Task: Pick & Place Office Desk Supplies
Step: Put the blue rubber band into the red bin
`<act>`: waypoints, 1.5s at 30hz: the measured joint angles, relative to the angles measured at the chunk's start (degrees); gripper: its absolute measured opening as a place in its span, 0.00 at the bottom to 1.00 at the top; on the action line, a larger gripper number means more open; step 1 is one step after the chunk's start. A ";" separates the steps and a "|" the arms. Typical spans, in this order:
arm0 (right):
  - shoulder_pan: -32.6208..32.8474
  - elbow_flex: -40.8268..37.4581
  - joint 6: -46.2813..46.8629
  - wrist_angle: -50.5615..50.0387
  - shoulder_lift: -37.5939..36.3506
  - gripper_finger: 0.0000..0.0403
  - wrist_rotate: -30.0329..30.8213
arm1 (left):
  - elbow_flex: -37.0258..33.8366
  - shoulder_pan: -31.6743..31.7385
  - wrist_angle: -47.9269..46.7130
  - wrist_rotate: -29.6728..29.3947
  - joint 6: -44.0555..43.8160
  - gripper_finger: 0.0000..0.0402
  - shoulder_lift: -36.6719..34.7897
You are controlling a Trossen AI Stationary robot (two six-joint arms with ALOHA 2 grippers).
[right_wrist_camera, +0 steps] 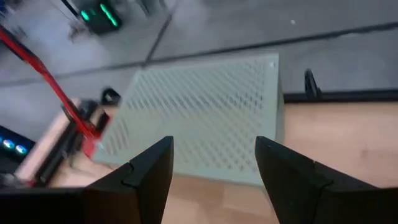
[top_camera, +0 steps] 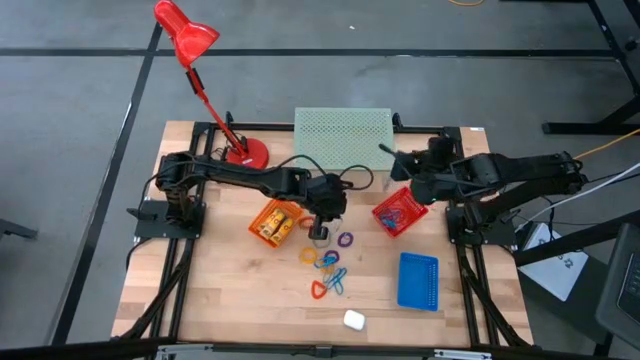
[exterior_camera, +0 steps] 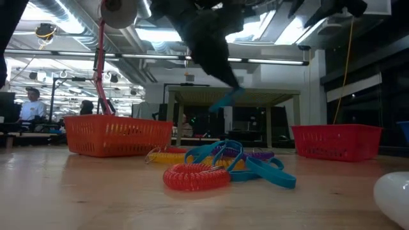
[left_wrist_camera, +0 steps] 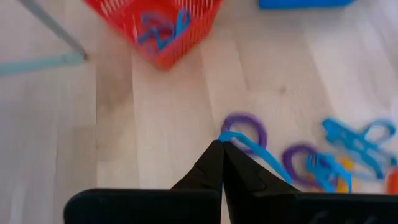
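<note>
We see a wooden surface [top_camera: 230, 300] from above, with a loose cluster of coloured loops [top_camera: 330, 265] near its middle as our landmark. The left hand [top_camera: 318, 232] hangs just beside that cluster, on the side toward the orange basket [top_camera: 275, 222]. Its fingers are pressed together, pinching a blue loop [left_wrist_camera: 252, 147] by one end; the loop trails from the fingertips toward a purple loop [left_wrist_camera: 245, 127] lying flat on the wood. The left arm reaches in low across the surface from the red desk lamp [top_camera: 195, 60] side.

The orange basket holds yellow tubes [top_camera: 281, 225] and sits just beside the cluster. A red basket [top_camera: 399, 211] with blue loops inside lies on the opposite side of the cluster, and a blue basket [top_camera: 418, 280] lies in front of it. A small white object [top_camera: 353, 320] rests near the cluster, toward the surface's front edge.

The right hand [right_wrist_camera: 214, 165] hovers beyond the red basket, away from the cluster, fingers spread and empty, facing the pale green mesh riser [top_camera: 342, 135].
</note>
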 joint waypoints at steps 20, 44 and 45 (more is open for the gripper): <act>12.48 0.00 -23.49 21.82 -8.71 0.57 20.48 | 0.04 6.04 30.18 2.80 -13.42 0.00 1.76; 12.71 0.00 -24.03 21.89 -8.66 0.57 16.35 | 35.81 6.02 10.43 6.94 -6.89 0.00 27.81; 12.71 0.00 -24.12 21.91 -8.66 0.57 16.35 | 35.91 6.00 10.50 6.83 -6.56 0.00 28.49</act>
